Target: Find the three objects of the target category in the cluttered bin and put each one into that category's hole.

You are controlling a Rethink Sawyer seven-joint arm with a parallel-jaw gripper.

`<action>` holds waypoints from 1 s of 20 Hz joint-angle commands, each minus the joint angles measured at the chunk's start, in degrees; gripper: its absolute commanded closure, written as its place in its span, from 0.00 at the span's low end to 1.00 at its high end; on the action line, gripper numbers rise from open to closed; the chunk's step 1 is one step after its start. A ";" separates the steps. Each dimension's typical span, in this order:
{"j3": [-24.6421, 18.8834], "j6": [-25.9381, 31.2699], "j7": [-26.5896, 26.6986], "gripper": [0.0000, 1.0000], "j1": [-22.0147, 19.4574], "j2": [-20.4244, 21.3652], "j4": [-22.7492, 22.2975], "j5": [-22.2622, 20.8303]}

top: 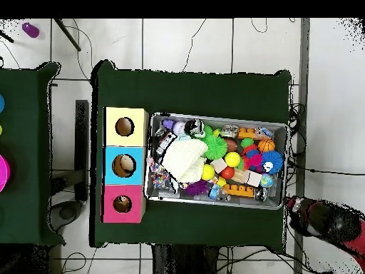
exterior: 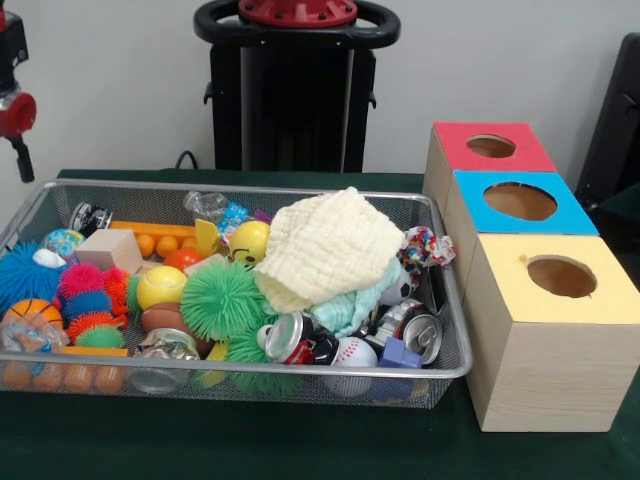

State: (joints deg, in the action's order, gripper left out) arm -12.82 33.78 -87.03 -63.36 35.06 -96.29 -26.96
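Note:
A wire mesh bin (exterior: 240, 374) (top: 279, 128) on the green table is packed with clutter. A cream cloth (exterior: 330, 245) (top: 184, 158) lies in the half nearest the boxes. Around it I see crushed cans (exterior: 285, 337), a baseball (exterior: 352, 352), a green spiky ball (exterior: 220, 298), a yellow smiley ball (exterior: 249, 240) and a tennis ball (exterior: 160, 286). Beside the bin stand three wooden boxes with round holes: red (exterior: 455, 140) (top: 110, 203), blue (exterior: 470, 192) (top: 110, 165) and yellow (exterior: 510, 290) (top: 112, 118). My arm (exterior: 14, 105) (top: 324, 220) is drawn back off the table's corner, clear of the bin. Nothing hangs from it.
More spiky balls (exterior: 85, 300), small orange balls (exterior: 60, 376), a wooden block (exterior: 108, 250) and an orange bar (exterior: 150, 229) fill the bin's other end. A second green table (top: 21, 157) stands apart beyond the boxes. Cables lie on the floor.

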 commanded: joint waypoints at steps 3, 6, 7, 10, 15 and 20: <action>-5.50 3.09 4.58 0.00 2.92 -4.65 3.66 -1.26; -5.81 1.57 3.53 0.00 2.81 -5.19 3.61 -0.64; -5.85 1.31 3.39 0.00 2.98 -5.60 4.11 -0.67; -7.00 0.73 3.71 0.00 3.18 -9.54 7.41 -0.35; -7.40 -0.47 2.01 0.00 4.15 -11.83 8.92 0.15; -7.86 -1.58 0.99 0.00 4.70 -13.86 10.25 0.55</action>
State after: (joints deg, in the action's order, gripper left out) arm -14.56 34.66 -87.03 -60.74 26.41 -90.31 -26.98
